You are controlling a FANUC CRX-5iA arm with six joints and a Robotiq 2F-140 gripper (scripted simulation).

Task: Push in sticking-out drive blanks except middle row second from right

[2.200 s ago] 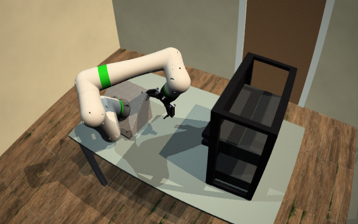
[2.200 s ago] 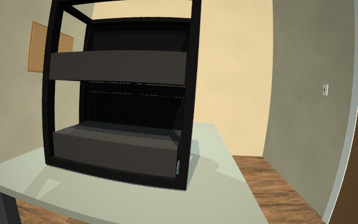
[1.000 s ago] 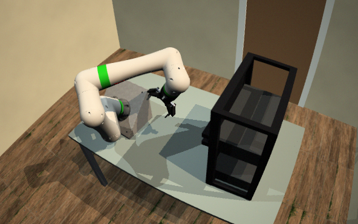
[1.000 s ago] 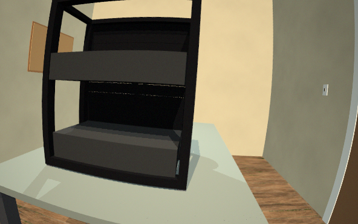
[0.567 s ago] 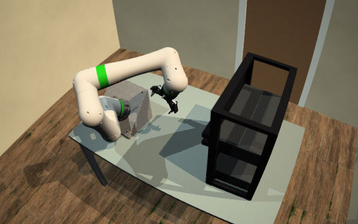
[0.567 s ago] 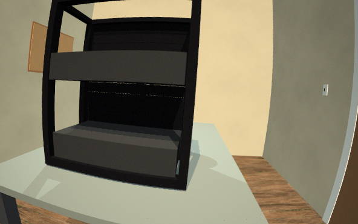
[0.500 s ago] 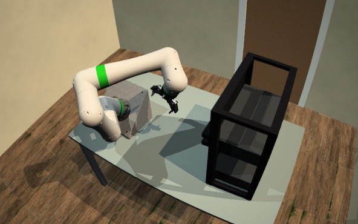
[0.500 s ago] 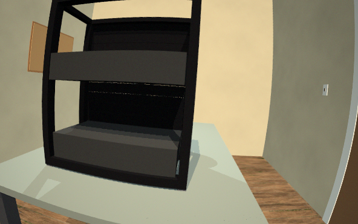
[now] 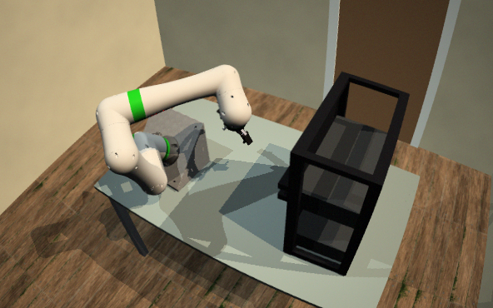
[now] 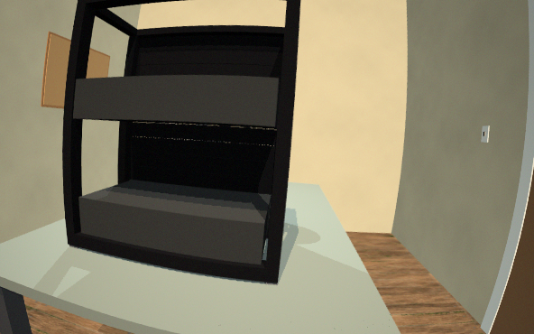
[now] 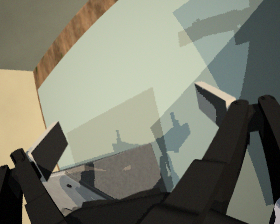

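The approach is judged just begun: the gripper (image 9: 246, 137) is held with fingers spread and empty, well apart from the rack (image 9: 296, 156) on the counter (image 9: 402, 183). Next, its blank-bearing front must be reached.

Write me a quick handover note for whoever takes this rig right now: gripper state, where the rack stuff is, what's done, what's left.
Gripper: open, holding nothing, in the air above the table between the arm's base block and the rack, apart from the rack.
Rack: upright on the table's far end. The chassis front faces the arm, but no view shows the drive blanks clearly.
Done: nothing visible; no contact with the rack.
Left: push three protruding blanks home; leave the middle-row one, second from right.
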